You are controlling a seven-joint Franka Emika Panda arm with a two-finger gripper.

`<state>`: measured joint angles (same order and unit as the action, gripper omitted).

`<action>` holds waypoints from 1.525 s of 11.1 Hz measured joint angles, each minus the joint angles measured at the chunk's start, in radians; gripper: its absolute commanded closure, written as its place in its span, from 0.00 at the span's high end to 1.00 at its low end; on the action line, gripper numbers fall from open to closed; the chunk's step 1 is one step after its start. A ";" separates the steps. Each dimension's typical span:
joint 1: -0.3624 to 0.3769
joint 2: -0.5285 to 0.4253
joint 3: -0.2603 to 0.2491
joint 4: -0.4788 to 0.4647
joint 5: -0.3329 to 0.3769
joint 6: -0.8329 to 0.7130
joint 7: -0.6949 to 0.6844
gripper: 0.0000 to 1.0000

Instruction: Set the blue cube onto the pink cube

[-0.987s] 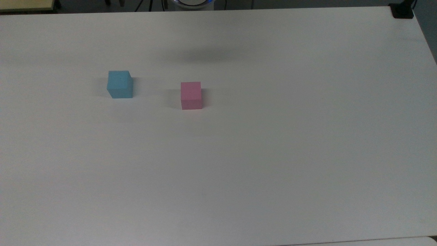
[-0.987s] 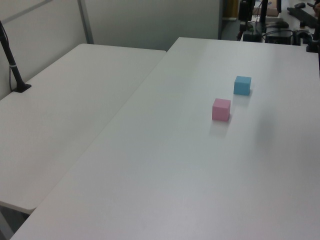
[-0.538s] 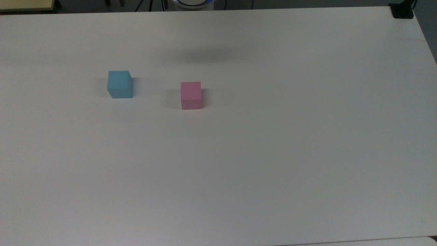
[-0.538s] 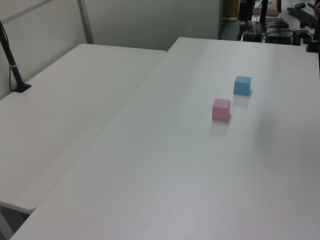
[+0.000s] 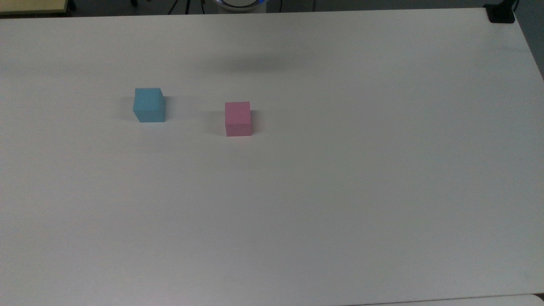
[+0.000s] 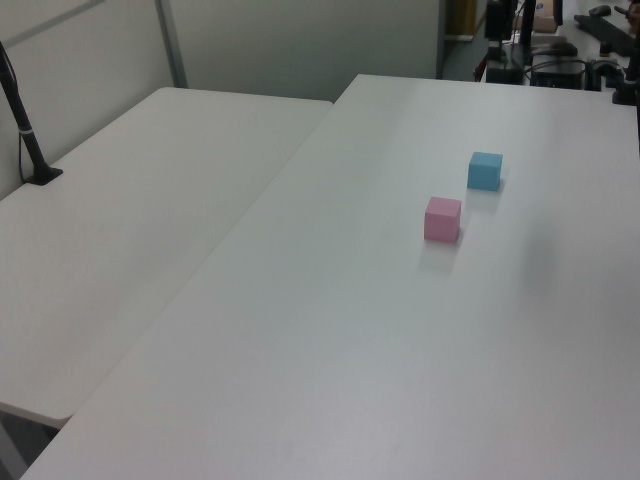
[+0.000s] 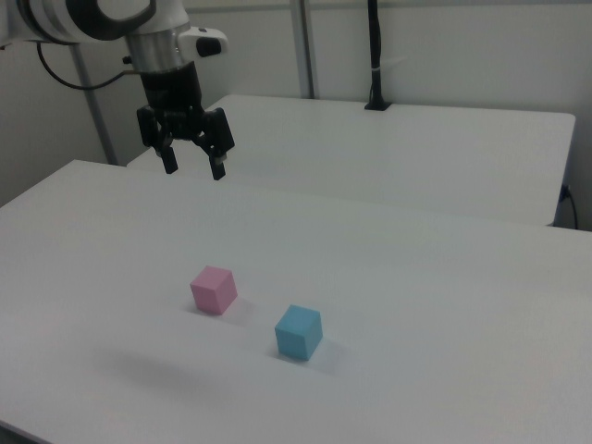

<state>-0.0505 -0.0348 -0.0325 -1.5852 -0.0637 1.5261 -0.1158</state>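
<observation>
The blue cube rests on the white table, left of the pink cube in the top view, a short gap between them. In the left view the blue cube lies beyond the pink cube. In the right view the blue cube sits to the right of the pink cube. My gripper hangs high above the table, up and to the left of the pink cube in the right view, open with nothing between its fingers.
A second white table adjoins on the left view's left, with a black post clamped at its edge. A black clamp sits at the top view's upper right corner. Equipment stands beyond the far edge in the left view.
The cubes have not moved. The arm's faint shadow on the table has shifted slightly toward the far edge in the top view.
</observation>
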 measured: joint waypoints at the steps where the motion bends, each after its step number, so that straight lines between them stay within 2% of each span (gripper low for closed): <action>1: -0.002 -0.006 -0.027 0.000 0.000 -0.022 -0.077 1.00; 4: -0.038 -0.009 -0.132 -0.020 0.001 -0.030 -0.342 1.00; 5: -0.048 -0.006 -0.171 -0.044 0.002 -0.024 -0.390 1.00; 7: -0.056 0.003 -0.205 -0.150 0.004 0.101 -0.414 1.00; 9: -0.055 0.050 -0.209 -0.256 0.004 0.277 -0.413 1.00; 12: -0.048 0.171 -0.208 -0.279 0.021 0.401 -0.405 1.00; 15: -0.032 0.257 -0.203 -0.294 0.023 0.533 -0.326 1.00; 17: -0.011 0.287 -0.202 -0.368 0.024 0.672 -0.291 1.00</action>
<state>-0.0611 0.2521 -0.2341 -1.9529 -0.0401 2.1984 -0.4067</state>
